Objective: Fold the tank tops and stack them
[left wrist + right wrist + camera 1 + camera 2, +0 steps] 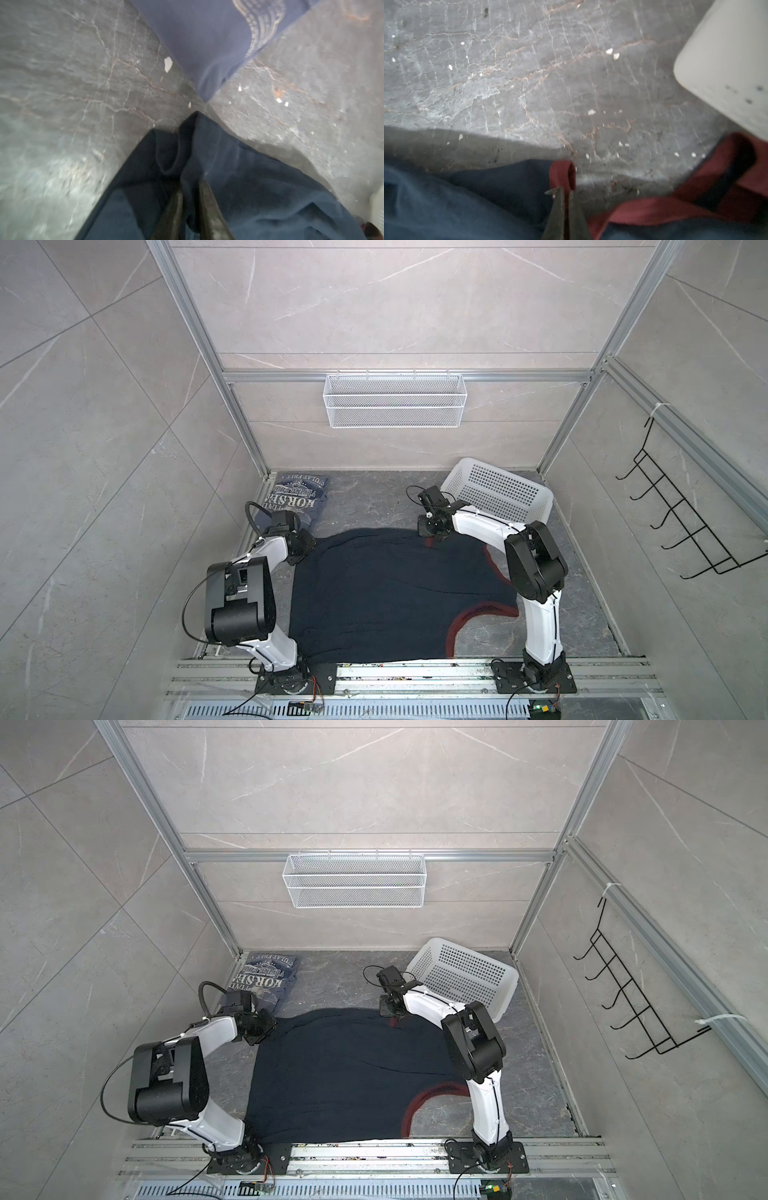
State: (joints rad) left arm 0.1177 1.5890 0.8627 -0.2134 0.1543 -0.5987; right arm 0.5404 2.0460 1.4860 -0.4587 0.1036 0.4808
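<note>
Spread flat mid-frame, the navy top point(374, 597) is soft dark cloth with its long axis left-right and its maroon-trimmed openings toward the right. On its far-left corner the left gripper point(190, 187) is narrow and seems pinched on a fold, though the view is blurry. The right gripper point(566, 191) is clamped on a maroon trim loop. In the upper left the blue top point(293, 499) lies folded, its white lettering upright.

Left arm point(272, 549) and right arm point(478, 526): white tapered links, bulky black joint housings, black bolted base plates point(324, 678) at 6 o'clock, a black cable point(246, 514) looping at 9 o'clock; left gripper point(190, 187) has dark grey, tapering fingers
</note>
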